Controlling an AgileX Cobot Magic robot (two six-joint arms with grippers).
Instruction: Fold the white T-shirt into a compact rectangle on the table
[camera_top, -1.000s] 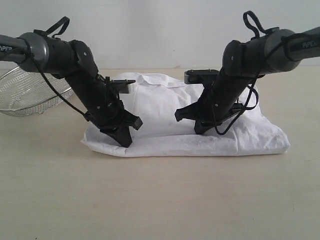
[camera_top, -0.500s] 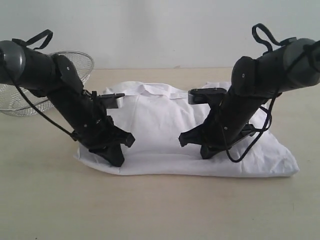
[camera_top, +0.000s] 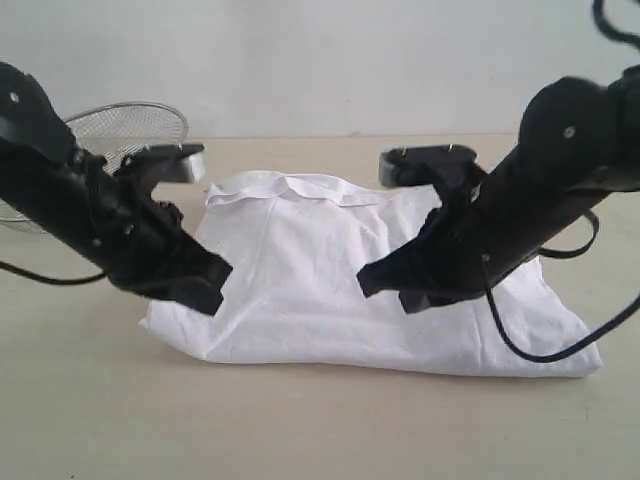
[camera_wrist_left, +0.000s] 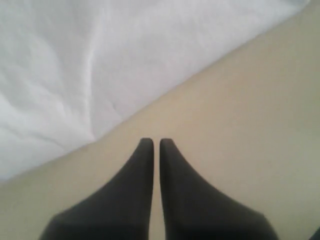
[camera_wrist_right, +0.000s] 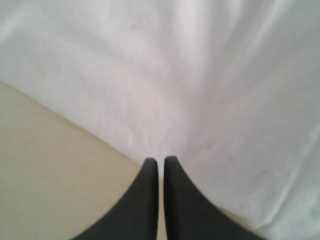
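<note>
Risking a rumpled white T-shirt (camera_top: 310, 285) through low sweeps of the closed, empty left hand (camera_wrist_left: 156, 142) and right hand (camera_wrist_right: 161, 160).

The exterior camera sits raised above the bench (camera_top: 300, 430) edge at six o'clock, facing obliquely down across it toward twelve, fairly close. Each wrist camera looks along its own gripper, the left gripper (camera_wrist_left: 156, 142) and the right gripper (camera_wrist_right: 161, 161), very near the white T-shirt (camera_top: 300, 290). All three views share the shirt's edge and bare bench.
</note>
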